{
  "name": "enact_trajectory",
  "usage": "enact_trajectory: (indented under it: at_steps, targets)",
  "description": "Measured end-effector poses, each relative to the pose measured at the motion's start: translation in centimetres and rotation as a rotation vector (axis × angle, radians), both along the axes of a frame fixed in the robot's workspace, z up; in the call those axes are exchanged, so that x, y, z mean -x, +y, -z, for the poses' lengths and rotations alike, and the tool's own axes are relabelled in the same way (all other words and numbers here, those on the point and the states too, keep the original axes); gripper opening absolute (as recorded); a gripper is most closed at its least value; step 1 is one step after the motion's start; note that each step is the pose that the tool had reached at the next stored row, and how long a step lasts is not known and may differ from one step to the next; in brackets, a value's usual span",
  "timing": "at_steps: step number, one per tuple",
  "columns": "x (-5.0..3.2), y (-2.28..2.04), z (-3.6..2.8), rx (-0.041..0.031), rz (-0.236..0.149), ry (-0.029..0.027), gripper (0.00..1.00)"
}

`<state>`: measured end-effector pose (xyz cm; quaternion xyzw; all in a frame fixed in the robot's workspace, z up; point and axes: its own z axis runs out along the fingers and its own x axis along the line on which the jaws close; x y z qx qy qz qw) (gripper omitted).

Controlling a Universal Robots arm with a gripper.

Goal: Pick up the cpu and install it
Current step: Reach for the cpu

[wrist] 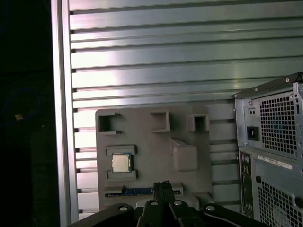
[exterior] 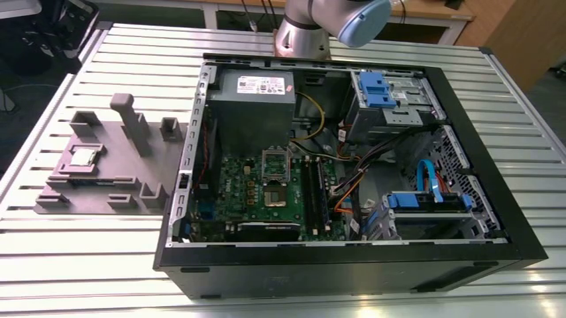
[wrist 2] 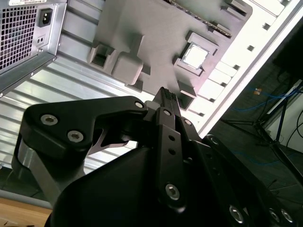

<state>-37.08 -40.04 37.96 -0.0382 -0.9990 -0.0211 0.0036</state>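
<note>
The gripper (wrist: 163,185), closed and empty, hangs above the tray (wrist: 151,146); a clean pick likely needs it centred squarely over the cpu (wrist: 120,163), opened wider.

The cpu (exterior: 84,157) sits in a recess of the tray (exterior: 132,173) on the slatted table (exterior: 79,265) — just beside the open computer case (exterior: 354,268), on the exterior view's left — well apart from the socket frame (exterior: 276,173) inside it.

I log the cpu (exterior: 84,157): a small square chip, shiny silver-grey top with a thin pale rim, lying flat and unheld in its seat between raised blocks on the tray (exterior: 132,169), exterior view's left.
</note>
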Motion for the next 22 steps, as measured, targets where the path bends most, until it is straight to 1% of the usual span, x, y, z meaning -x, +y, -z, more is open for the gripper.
enact_trajectory:
  at_steps: [6, 12, 15, 22]
  targets:
    - [0.15, 0.00, 0.00, 0.0000, 0.000, 0.0000, 0.10]
    - [0.62, 0.00, 0.03, 0.0000, 0.000, 0.0000, 0.10]
    - [1.18, 0.00, 0.06, 0.0004, 0.000, -0.0001, 0.10]
    - [3.04, 0.00, 0.16, 0.0008, 0.000, 0.0000, 0.10]
